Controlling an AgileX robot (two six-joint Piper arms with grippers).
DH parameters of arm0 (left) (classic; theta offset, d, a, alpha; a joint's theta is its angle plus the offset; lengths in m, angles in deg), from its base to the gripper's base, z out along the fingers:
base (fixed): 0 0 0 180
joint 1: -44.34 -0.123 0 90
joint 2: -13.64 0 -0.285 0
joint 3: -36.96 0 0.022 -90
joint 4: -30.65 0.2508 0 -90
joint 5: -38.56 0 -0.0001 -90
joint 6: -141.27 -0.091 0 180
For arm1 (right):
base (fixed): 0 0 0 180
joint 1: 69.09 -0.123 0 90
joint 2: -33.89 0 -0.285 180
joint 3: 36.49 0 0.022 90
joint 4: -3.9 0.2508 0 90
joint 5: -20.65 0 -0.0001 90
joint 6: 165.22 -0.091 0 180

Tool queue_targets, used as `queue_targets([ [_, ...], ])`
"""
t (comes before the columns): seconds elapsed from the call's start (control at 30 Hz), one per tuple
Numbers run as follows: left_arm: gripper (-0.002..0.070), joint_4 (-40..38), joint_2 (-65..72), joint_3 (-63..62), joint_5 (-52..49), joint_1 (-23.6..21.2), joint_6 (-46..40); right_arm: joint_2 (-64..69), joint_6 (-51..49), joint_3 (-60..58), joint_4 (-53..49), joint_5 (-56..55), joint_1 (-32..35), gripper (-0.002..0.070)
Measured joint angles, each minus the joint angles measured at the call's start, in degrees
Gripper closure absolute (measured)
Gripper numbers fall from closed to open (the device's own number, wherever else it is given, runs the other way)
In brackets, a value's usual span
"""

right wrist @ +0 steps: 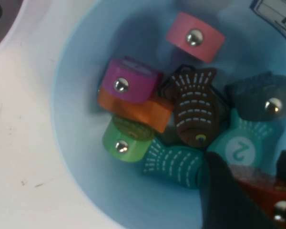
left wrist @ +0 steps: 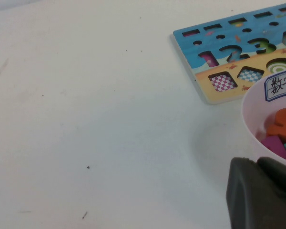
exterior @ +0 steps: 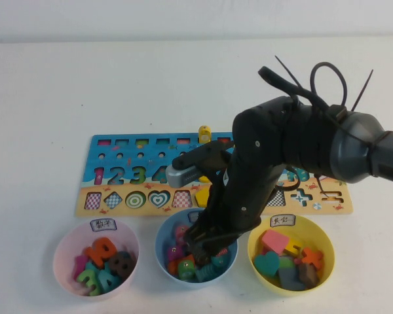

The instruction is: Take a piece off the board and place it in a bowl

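My right gripper [exterior: 206,252] reaches down into the light blue bowl [exterior: 160,243], in front of the board [exterior: 118,176]. In the right wrist view, my right gripper [right wrist: 250,166] is shut on the red piece [right wrist: 270,194], which sits between the dark fingers [right wrist: 219,195] just above the other pieces in the bowl [right wrist: 76,143]. The piece is partly hidden behind the arm in the high view. My left gripper [left wrist: 257,164] is shut and empty, raised beside the pink bowl [left wrist: 250,119], near the table's front left corner.
The pink bowl [exterior: 62,252] with number pieces stands to the left and the yellow bowl [exterior: 324,239] with shape pieces to the right. A small yellow block [exterior: 204,134] stands at the board's far edge. The blue bowl holds several fish pieces and pegs [right wrist: 195,102].
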Motion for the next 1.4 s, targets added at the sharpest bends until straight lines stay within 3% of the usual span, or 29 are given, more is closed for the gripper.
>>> queue_targets([
  [0.27,0.0678,0.0,0.0,0.0,0.0,0.1,0.0,1.5,0.0,0.0,0.0,-0.1,0.0,0.0453],
  [0.53,0.0678,0.0,0.0,0.0,0.0,0.1,0.0,1.5,0.0,0.6,0.0,-0.9,0.0,0.0317],
  [1.0,0.0678,0.0,0.0,0.0,0.0,0.1,0.0,-1.0,-0.5,4.1,-2.0,6.0,-0.4,0.0307],
  [1.13,0.0678,0.0,0.0,0.0,0.0,0.1,0.0,-7.2,-0.9,0.5,-2.6,5.6,-1.3,0.0376],
  [1.3,0.0678,0.0,0.0,0.0,0.0,0.1,0.0,-14.5,-1.0,-4.9,-2.2,5.3,-1.9,0.0589],
  [1.4,0.0678,0.0,0.0,0.0,0.0,0.1,0.0,-17.0,-1.0,-7.1,-0.8,5.4,-2.1,0.0661],
])
